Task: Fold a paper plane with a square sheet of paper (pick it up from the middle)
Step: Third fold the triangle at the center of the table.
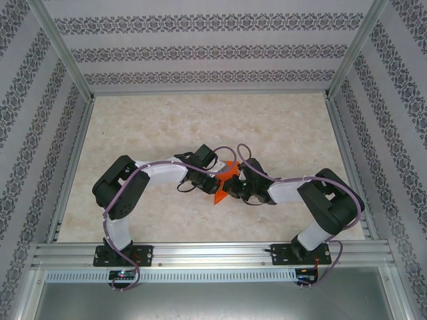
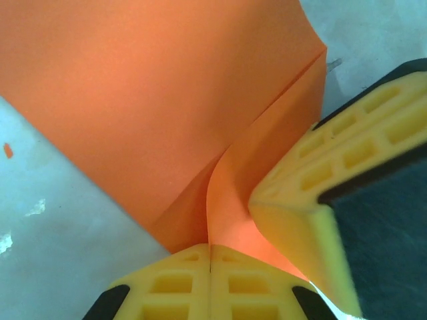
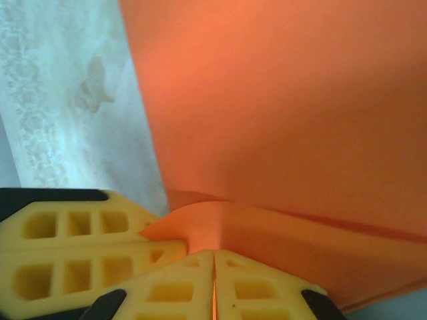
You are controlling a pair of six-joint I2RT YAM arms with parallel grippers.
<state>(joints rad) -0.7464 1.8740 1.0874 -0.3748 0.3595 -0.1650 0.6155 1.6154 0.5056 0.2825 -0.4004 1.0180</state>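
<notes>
The left gripper (image 2: 210, 250) was clenched on the creased orange sheet of paper (image 2: 167, 100) at mid-tabletop (image 1: 133, 133). Just beside it, the right gripper (image 3: 213, 253) pinched the sheet too, likely to steady the fold between them.

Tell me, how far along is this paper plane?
Done: the orange paper already carries a crease, with one flap overlapping another. In hand: the left gripper and the right gripper each pinch it, jaws closed. Still to do: from above it looks a broad pointed shape, not a narrow dart, so more folds likely remain.
</notes>
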